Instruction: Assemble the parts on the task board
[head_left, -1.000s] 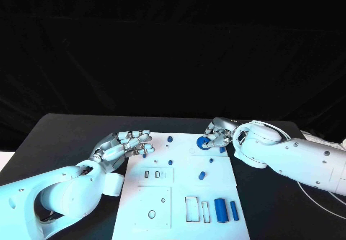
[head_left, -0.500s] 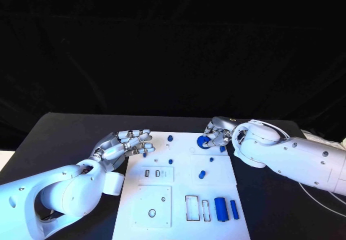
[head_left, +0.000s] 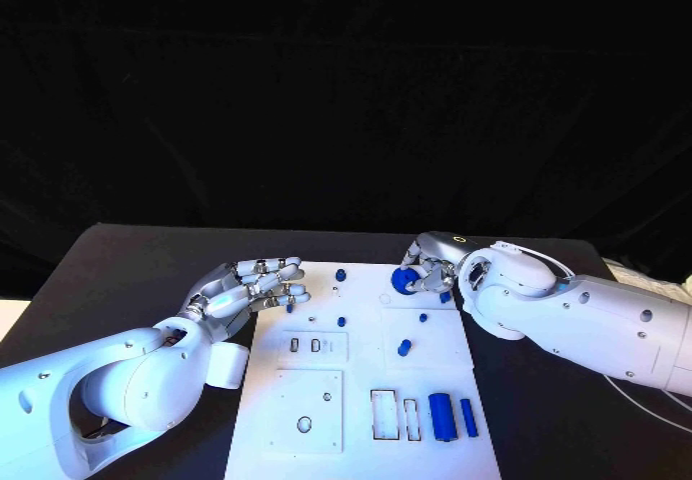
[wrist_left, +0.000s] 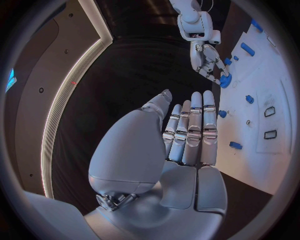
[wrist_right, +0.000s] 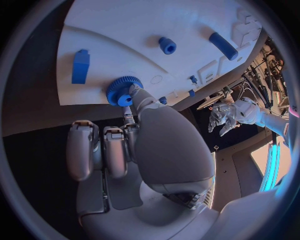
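Right hand (head_left: 430, 268): fingertips pinched on blue gear (wrist_right: 122, 90) at board's (head_left: 361, 400) far edge. Left hand (head_left: 253, 288): fingers spread, holding nothing, just beside the board; blue peg (head_left: 340, 276) near its fingertips.

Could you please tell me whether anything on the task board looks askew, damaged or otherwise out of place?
Nothing stands out: the task board lies flat and looks undamaged. The right hand touches a blue gear at its far edge.

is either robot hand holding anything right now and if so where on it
The right hand touches the round blue toothed gear at its rim; a firm grip cannot be told. The left hand holds nothing.
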